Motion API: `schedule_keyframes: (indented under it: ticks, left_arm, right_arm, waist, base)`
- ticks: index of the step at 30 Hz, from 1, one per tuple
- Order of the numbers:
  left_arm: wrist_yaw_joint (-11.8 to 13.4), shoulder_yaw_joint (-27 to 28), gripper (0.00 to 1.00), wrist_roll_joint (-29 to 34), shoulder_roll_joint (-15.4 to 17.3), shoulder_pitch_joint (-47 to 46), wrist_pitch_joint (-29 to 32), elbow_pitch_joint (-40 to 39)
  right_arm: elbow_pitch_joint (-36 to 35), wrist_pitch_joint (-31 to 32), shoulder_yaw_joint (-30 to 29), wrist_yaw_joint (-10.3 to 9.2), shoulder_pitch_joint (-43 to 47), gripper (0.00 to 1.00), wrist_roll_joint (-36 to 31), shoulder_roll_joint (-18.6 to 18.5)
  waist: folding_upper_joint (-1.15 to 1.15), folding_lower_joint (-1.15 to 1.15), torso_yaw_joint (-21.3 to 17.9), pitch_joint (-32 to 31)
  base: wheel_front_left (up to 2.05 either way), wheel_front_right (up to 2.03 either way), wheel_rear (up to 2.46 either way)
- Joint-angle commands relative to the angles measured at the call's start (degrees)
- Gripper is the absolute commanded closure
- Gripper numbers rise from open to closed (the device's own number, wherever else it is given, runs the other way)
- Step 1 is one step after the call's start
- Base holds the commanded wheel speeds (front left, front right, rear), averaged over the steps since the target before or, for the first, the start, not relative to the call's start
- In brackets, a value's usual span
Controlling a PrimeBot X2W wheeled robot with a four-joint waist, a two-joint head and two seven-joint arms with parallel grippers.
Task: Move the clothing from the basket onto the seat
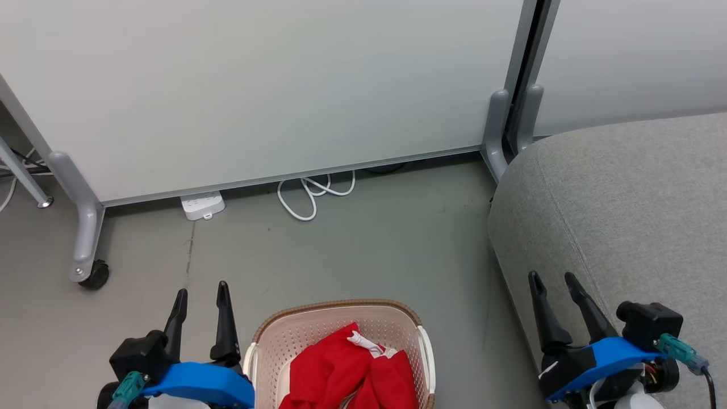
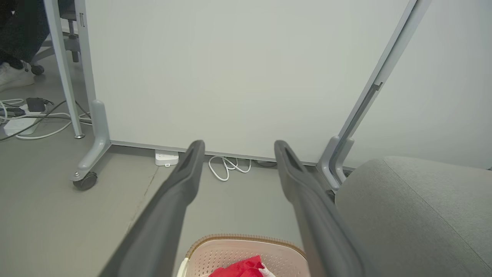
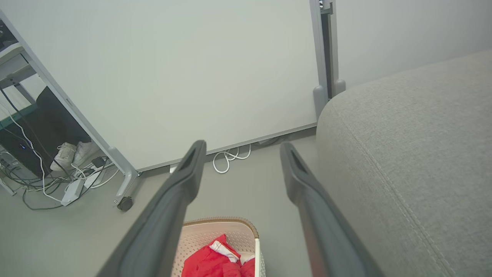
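Red clothing (image 1: pixel 349 372) with white trim lies heaped in the cream basket (image 1: pixel 267 343) on the floor at the bottom centre of the head view. The basket's brown rim (image 2: pixel 246 238) and a bit of red clothing (image 2: pixel 240 268) peek up between my left fingers; the right wrist view has the basket (image 3: pixel 200 236) and clothing (image 3: pixel 209 261) too. The grey seat (image 1: pixel 630 210) fills the right side. My left gripper (image 1: pixel 200 292) hangs open just left of the basket, holding nothing. My right gripper (image 1: pixel 552 279) is open over the seat's left edge, also holding nothing.
A white partition panel (image 1: pixel 255 85) on grey legs with a castor (image 1: pixel 93 275) stands behind the basket. A white power strip (image 1: pixel 201 204) and coiled cable (image 1: pixel 315 193) lie at its foot. In the right wrist view, someone's white shoes (image 3: pixel 73 152) and tangled cables (image 3: pixel 50 181) sit left.
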Motion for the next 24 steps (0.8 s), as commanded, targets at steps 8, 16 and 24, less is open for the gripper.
schedule_keyframes:
  ticks: [8, 16, 24]
  left_arm:
    - [0.2, -0.4, 0.00, 4.3, 0.0, 0.0, -1.3, 0.1]
    - [0.2, -0.5, 0.00, 6.9, -0.1, 0.1, -2.2, 1.0]
    - [0.4, -1.0, 0.00, 9.4, -0.3, 0.1, -3.1, 1.7]
  right_arm:
    - [-0.3, -0.7, 0.0, 0.13, -1.1, 0.00, -4.5, -0.5]
    - [-0.1, -1.2, 0.1, 0.13, -1.1, 0.00, -8.0, -0.5]
    - [0.1, -1.7, 0.2, 0.14, -1.2, 0.00, -11.3, -0.5]
  waist:
    - [0.00, 0.00, 0.0, -0.1]
    - [0.00, 0.00, 0.0, 0.0]
    - [0.00, 0.00, 0.0, -0.1]
  base:
    - [0.00, 0.00, 0.00]
    - [0.00, 0.00, 0.00]
    - [0.00, 0.00, 0.00]
